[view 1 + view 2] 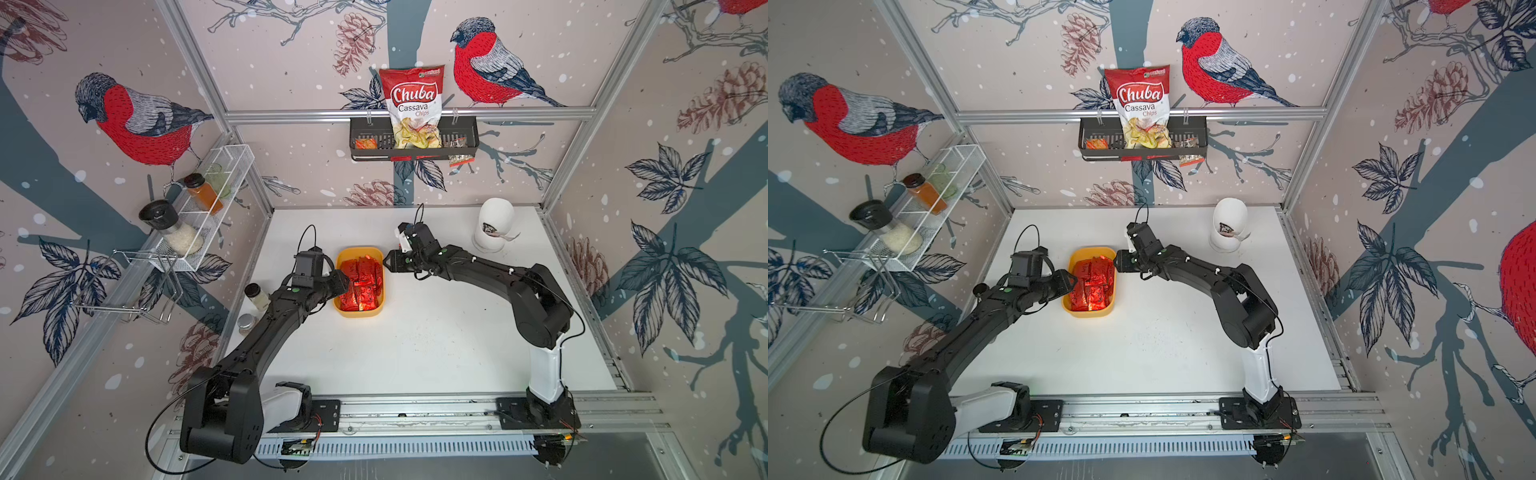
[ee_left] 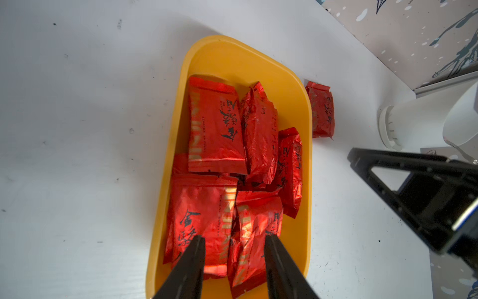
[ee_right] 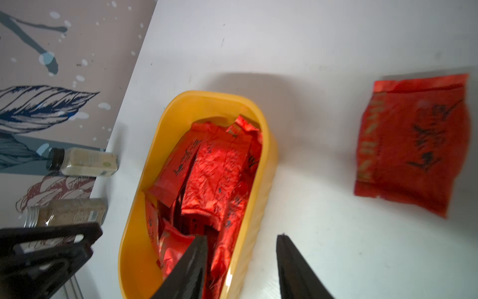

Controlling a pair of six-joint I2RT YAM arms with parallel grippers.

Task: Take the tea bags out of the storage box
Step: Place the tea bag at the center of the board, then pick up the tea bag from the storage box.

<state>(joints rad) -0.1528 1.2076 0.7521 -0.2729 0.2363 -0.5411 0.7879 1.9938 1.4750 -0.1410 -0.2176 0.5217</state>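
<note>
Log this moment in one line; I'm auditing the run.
left gripper: open over tea bags in storage box | right gripper: open at its rim | loose tea bag: on table

- We see tea bags (image 2: 216, 124) of crinkled, glossy red foil.
- The storage box (image 2: 227, 57) looks to us like smooth yellow plastic.
- Our desk (image 2: 77, 129) is matt white, faintly scuffed.

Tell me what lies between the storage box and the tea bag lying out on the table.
Nothing: only bare table separates the storage box wall from the loose tea bag, clearest in the right wrist view; the left wrist view agrees.
</note>
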